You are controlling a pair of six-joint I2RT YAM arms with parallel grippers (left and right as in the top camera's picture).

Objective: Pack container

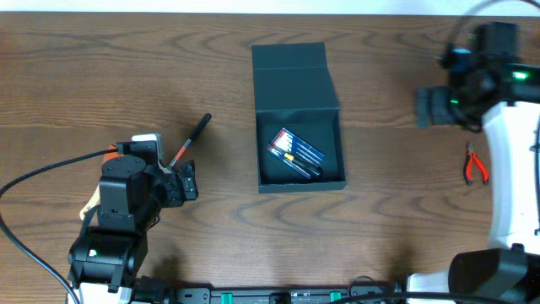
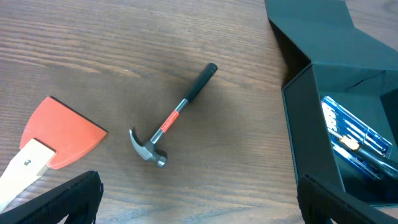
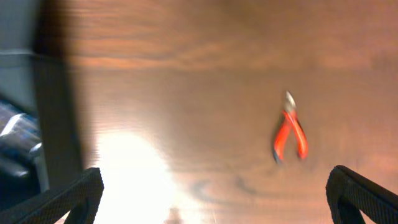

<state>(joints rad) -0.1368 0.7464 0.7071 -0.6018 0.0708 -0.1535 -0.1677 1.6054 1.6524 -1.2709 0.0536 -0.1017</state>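
The container [image 1: 299,139], a dark teal-grey box, lies open mid-table with its lid [image 1: 291,72] folded back. A blue screwdriver pack [image 1: 297,153] lies inside it, and also shows in the left wrist view as the screwdriver pack [image 2: 356,134] within the container [image 2: 298,106]. My left gripper [image 2: 199,205] is open and empty over bare table, left of the box. A small hammer [image 2: 176,117] with a black and red handle lies just ahead of it. My right gripper [image 3: 214,199] is open and empty, right of the box wall [image 3: 56,118]. Red pliers [image 3: 290,134] lie ahead of it.
An orange scraper [image 2: 59,134] with a wooden handle lies left of the hammer. In the overhead view the pliers [image 1: 475,165] lie beside the right forearm and the hammer [image 1: 191,140] is partly under the left arm. The right wrist view is blurred, with glare.
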